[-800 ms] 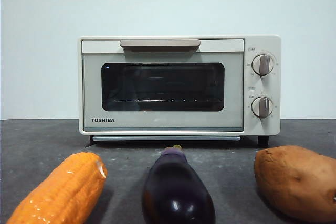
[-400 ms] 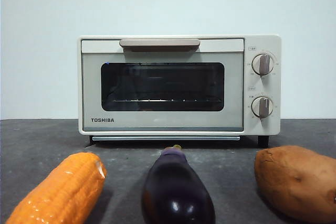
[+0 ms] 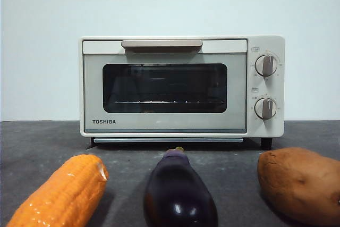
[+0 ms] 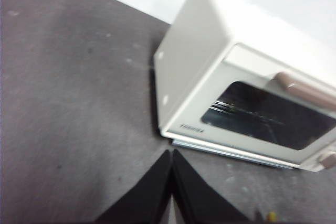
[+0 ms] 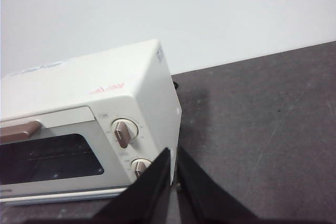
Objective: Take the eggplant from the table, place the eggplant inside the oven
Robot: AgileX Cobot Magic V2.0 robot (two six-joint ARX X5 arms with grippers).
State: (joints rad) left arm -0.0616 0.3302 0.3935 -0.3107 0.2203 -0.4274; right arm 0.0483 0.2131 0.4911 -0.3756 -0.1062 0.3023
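Here the eggplant (image 3: 179, 195) lies before the shut oven (image 3: 180, 86); left tool (image 4: 172, 153) and right tool (image 5: 173, 151) closed, empty

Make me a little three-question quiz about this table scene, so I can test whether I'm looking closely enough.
1. True or false: the oven door is open.
2. Which vegetable lies between the other two in the front view? A) the corn cob B) the eggplant C) the sweet potato
3. Fill in: the left gripper and the right gripper each have jaws that are ____, holding nothing.

Key
1. False: the door is closed, its handle up at the top edge.
2. B: the eggplant lies on the table in front of the oven, its stem tip toward the door.
3. Shut.
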